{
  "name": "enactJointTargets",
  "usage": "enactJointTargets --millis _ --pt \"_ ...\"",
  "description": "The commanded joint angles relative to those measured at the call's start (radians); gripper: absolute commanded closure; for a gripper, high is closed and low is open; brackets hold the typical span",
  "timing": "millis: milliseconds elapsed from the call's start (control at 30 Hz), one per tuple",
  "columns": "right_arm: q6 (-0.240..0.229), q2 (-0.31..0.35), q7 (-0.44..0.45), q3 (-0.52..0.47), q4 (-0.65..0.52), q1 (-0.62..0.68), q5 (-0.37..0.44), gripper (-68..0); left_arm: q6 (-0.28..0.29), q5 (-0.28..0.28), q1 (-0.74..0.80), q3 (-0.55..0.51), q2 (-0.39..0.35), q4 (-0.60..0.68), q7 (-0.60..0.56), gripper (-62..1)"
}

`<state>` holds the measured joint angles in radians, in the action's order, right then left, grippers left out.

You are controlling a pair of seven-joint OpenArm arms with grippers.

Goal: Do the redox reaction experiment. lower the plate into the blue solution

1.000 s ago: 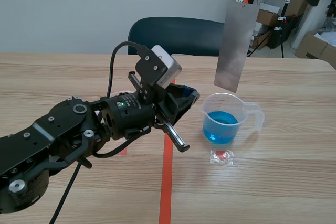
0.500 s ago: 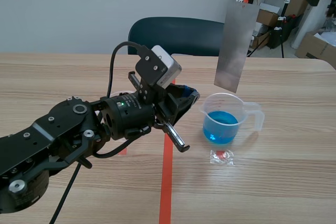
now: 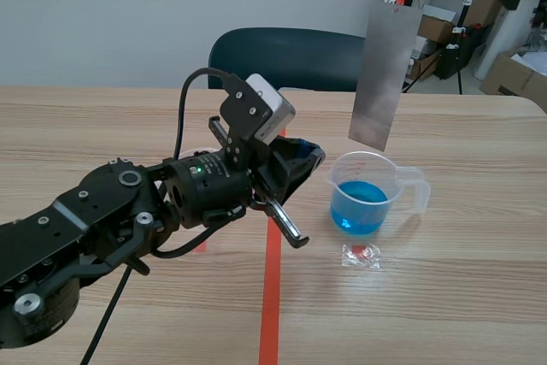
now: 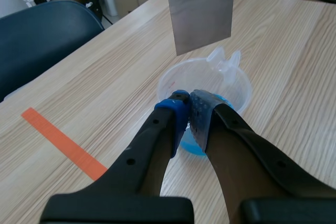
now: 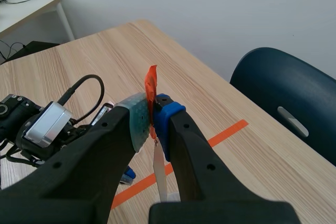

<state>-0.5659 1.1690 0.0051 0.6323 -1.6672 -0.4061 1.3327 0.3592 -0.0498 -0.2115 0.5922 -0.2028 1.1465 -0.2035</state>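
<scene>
Overhead, the right gripper pinched the top of the flat grey metal plate, hanging upright with the clear plastic jug of blue solution at its 6 o'clock; the left gripper, fingers pressed together, sat at the jug's 9 o'clock.

The flat rectangular metal plate is plain matt grey, and the clear plastic measuring cup holds bright blue liquid. The wooden table is pale tan with fine straight grain and an orange-red tape stripe; the small clear plastic packet shows a red speck.
</scene>
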Motion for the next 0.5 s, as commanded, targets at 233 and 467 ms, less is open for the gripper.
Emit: enactJointTargets --millis 233,467 --pt "-0.004 0.002 0.008 -0.005 -0.008 -0.021 0.006 -0.4 -0.002 -0.006 0.052 -0.005 -0.026 0.019 -0.060 -5.7" --pt "-0.004 0.000 0.008 -0.005 -0.007 -0.020 0.006 -0.4 0.037 -0.006 0.100 -0.007 -0.090 0.050 -0.096 -27.3"
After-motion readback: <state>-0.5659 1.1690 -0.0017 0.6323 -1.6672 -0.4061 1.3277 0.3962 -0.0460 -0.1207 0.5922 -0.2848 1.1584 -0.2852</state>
